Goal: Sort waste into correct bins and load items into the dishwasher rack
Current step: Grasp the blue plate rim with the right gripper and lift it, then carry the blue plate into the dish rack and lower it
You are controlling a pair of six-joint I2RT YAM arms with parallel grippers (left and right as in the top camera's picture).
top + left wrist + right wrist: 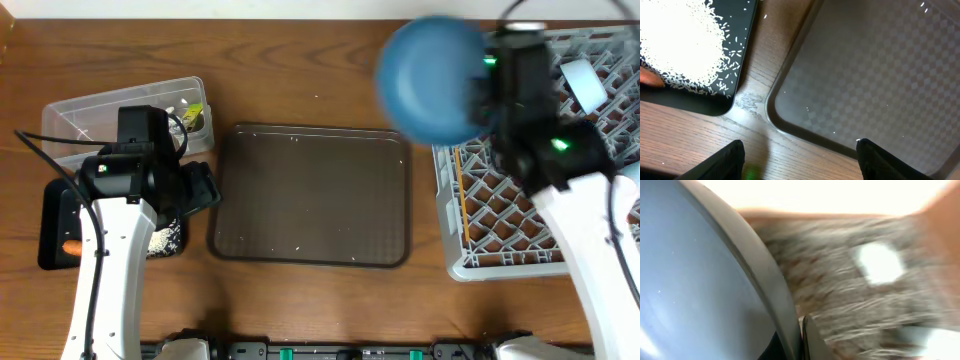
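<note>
Above wooden table (320, 90), right claw (799, 336) grips blue bowl (430, 78); left claw (802, 162) gapes wide.

No writing, label, brand, number or sign can be read in any view. The yellow wrapper scrap (196, 114) in the clear tub (72, 108), to the left of the brown tray (310, 195), is too small to tell whether it carries print. The blue bowl (430, 78), up and to the right of that tray, is blurred in the overhead view but sharp in the right wrist view, where no marking on it is seen.
</note>
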